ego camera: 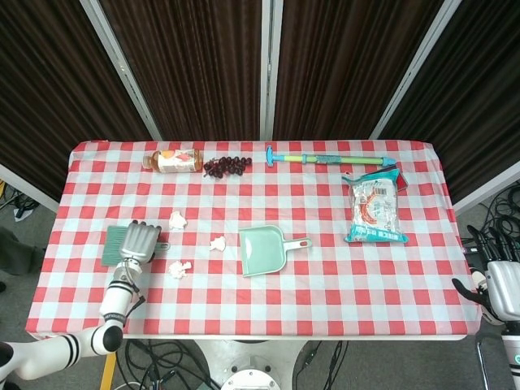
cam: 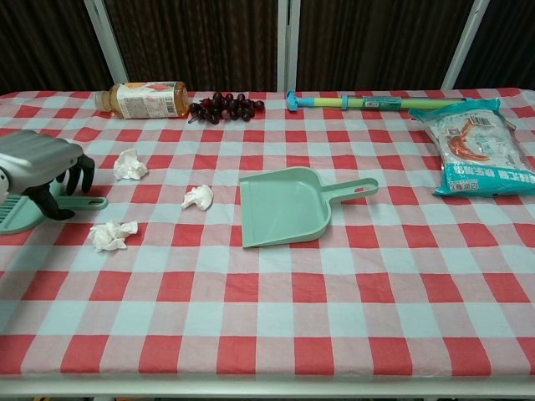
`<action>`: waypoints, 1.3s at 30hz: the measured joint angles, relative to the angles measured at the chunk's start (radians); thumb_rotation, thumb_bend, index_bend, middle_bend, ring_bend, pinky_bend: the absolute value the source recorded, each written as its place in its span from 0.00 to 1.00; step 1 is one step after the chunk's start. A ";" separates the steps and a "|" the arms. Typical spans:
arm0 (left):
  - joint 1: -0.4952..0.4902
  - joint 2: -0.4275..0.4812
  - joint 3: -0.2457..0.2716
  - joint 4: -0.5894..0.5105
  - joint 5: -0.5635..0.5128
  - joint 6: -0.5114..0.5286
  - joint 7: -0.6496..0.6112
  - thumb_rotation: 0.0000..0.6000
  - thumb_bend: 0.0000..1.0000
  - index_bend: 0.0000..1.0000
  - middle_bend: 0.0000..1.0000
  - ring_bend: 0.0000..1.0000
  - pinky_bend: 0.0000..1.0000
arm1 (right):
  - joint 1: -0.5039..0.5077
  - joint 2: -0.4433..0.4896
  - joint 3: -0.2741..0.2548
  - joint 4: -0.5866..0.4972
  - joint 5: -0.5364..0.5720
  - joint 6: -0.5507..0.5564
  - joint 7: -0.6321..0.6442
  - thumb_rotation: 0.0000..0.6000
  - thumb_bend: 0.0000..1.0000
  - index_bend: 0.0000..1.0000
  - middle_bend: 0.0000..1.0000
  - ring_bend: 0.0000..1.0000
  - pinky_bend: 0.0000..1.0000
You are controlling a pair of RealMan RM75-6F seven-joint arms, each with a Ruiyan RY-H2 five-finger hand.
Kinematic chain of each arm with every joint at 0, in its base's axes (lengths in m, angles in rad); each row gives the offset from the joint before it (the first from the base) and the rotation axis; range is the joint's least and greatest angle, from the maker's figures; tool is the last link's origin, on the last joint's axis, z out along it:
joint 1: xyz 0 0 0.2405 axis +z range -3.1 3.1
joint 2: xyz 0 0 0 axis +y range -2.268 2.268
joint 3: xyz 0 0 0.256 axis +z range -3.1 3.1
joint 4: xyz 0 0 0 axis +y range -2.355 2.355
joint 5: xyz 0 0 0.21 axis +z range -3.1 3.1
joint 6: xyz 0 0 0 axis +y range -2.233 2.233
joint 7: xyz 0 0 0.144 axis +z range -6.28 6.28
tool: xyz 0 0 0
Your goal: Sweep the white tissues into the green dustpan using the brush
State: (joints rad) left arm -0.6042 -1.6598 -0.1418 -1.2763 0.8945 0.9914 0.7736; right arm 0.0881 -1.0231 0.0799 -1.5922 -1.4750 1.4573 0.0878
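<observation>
The green brush (ego camera: 114, 245) lies flat at the table's left side; its handle (cam: 86, 202) points right. My left hand (ego camera: 138, 241) (cam: 42, 171) sits low over that handle, fingers curled on the far side and thumb on the near side; a firm grip is not clear. Three crumpled white tissues (cam: 129, 164) (cam: 197, 197) (cam: 111, 235) lie between the brush and the green dustpan (ego camera: 262, 250) (cam: 284, 205), whose mouth faces left and toward me. My right hand (ego camera: 504, 284) hangs off the table's right edge, fingers apart and holding nothing; the chest view does not show it.
Along the far edge lie a drink bottle (cam: 146, 98), a bunch of dark grapes (cam: 224, 106) and a long green-blue toy stick (cam: 376, 101). A snack bag (cam: 479, 146) lies at the right. The red-checked cloth (cam: 276, 317) covers the table.
</observation>
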 measured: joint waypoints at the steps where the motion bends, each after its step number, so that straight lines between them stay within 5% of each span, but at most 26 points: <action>1: -0.002 0.001 0.000 0.000 -0.004 -0.006 -0.002 1.00 0.27 0.43 0.47 0.40 0.35 | 0.000 0.000 0.000 0.000 0.000 0.000 0.000 1.00 0.10 0.01 0.15 0.00 0.00; 19: -0.023 0.004 0.032 0.034 -0.015 -0.040 -0.051 1.00 0.32 0.47 0.50 0.41 0.36 | 0.001 -0.009 0.001 0.005 0.006 -0.008 -0.003 1.00 0.10 0.03 0.17 0.00 0.00; 28: -0.006 0.055 0.030 0.001 0.103 -0.001 -0.198 1.00 0.37 0.51 0.54 0.43 0.38 | 0.031 -0.005 0.001 -0.015 -0.004 -0.048 -0.058 1.00 0.17 0.19 0.22 0.00 0.00; 39: 0.036 0.192 0.040 -0.112 0.300 0.056 -0.484 1.00 0.40 0.53 0.55 0.43 0.38 | 0.196 -0.046 0.015 -0.082 -0.023 -0.265 -0.271 1.00 0.23 0.22 0.22 0.01 0.00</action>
State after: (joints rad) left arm -0.5684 -1.4673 -0.1014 -1.3879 1.1943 1.0477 0.2894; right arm 0.2840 -1.0690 0.0948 -1.6737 -1.4981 1.1926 -0.1828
